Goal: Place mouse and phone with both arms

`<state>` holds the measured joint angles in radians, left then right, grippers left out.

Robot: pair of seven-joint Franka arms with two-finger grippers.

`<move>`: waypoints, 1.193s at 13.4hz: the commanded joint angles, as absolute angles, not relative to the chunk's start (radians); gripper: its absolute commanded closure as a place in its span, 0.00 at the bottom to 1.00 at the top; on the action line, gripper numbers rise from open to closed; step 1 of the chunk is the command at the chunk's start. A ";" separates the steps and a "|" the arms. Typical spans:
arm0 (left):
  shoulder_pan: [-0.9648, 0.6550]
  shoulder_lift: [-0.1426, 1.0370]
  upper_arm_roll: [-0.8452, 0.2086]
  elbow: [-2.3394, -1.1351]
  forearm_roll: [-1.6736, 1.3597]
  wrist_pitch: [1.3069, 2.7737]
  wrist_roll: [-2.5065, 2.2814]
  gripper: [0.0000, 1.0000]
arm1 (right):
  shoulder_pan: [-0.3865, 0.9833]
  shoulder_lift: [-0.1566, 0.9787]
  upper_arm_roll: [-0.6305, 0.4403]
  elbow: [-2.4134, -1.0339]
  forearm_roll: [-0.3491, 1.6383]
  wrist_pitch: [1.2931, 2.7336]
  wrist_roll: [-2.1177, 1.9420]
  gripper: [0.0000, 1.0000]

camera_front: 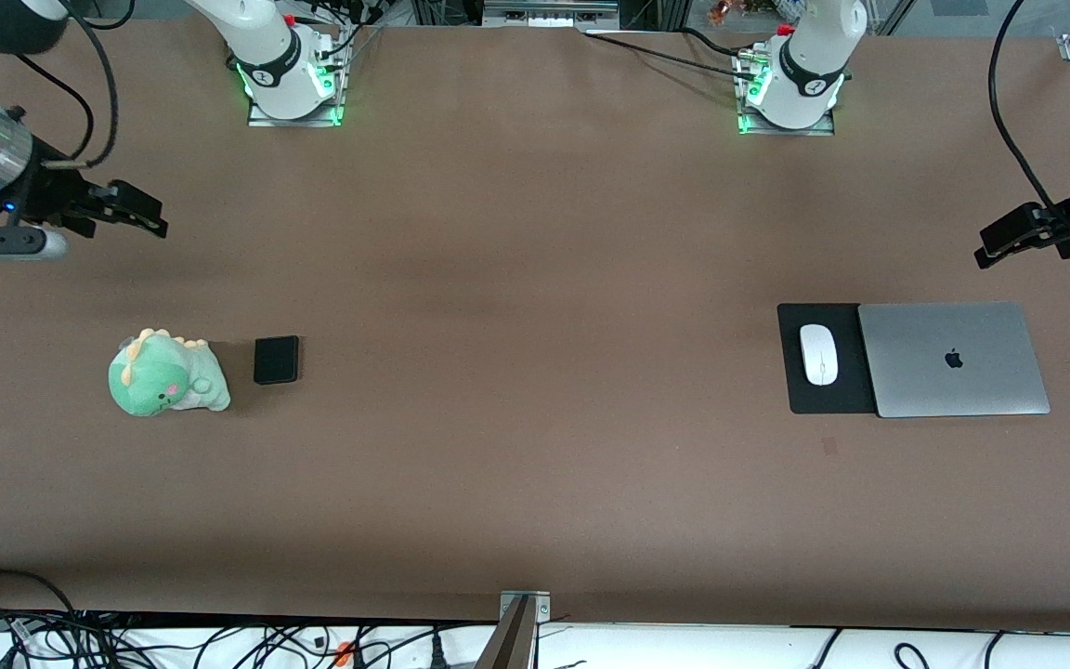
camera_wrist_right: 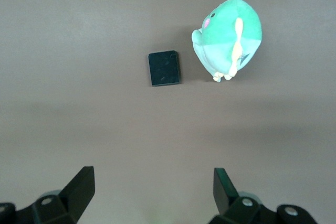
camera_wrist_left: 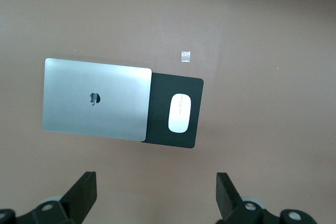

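Left claw (camera_front: 1009, 243), fingers spread and empty, hangs over bare bench (camera_front: 535, 483) at the left arm's end. One white mouse (camera_front: 818, 354) lies on the one black mouse pad (camera_front: 800, 395), beside the one closed silver laptop (camera_front: 953, 359), long axis pointing toward the front camera. Right claw (camera_front: 131, 212), likewise spread, hovers at the right arm's end. One black phone (camera_front: 276, 360), probably face down, lies beside the one green dinosaur plush (camera_front: 163, 373).

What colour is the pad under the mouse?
Black; the pad under the white mouse shows best in the left wrist view.
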<state>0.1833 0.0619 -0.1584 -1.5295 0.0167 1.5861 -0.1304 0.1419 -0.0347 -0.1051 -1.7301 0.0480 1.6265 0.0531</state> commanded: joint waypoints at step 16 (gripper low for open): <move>0.190 0.075 -0.163 -1.497 0.008 1.563 -0.135 0.00 | 0.114 0.020 -0.121 -1.509 0.006 1.539 0.043 0.00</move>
